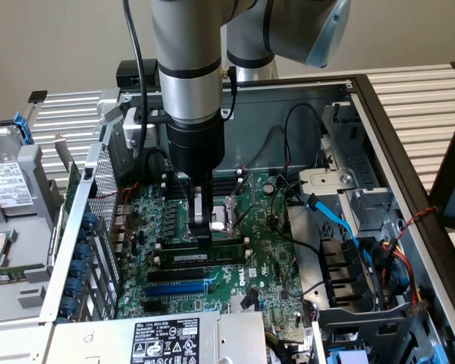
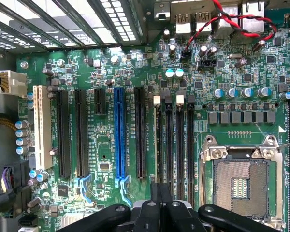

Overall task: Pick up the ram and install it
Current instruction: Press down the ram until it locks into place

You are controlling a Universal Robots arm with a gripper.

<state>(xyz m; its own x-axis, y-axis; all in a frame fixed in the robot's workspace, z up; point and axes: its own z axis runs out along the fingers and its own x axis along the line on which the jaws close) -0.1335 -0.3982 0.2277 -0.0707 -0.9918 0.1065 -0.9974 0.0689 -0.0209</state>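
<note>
The arm (image 1: 188,83) reaches down into an open computer case (image 1: 379,106). Its gripper (image 1: 202,227) is low over the green board (image 1: 265,258), near the board's middle, with the fingers (image 2: 160,203) pressed together. Nothing shows between them.

The ram (image 1: 205,257) stands upright in a slot just under the gripper (a thin green stick with a white sticker). It sits level, with a black slot (image 1: 183,273) beside it and then a blue slot (image 1: 178,288), nearer the board's front edge. In the wrist view the finger tips sit over the narrow black slots (image 2: 176,145), right beside the silver chip socket (image 2: 241,181). I cannot tell if the gripper touches the ram.

A gray box (image 1: 167,337) with a sticker sits at the case's front edge.
</note>
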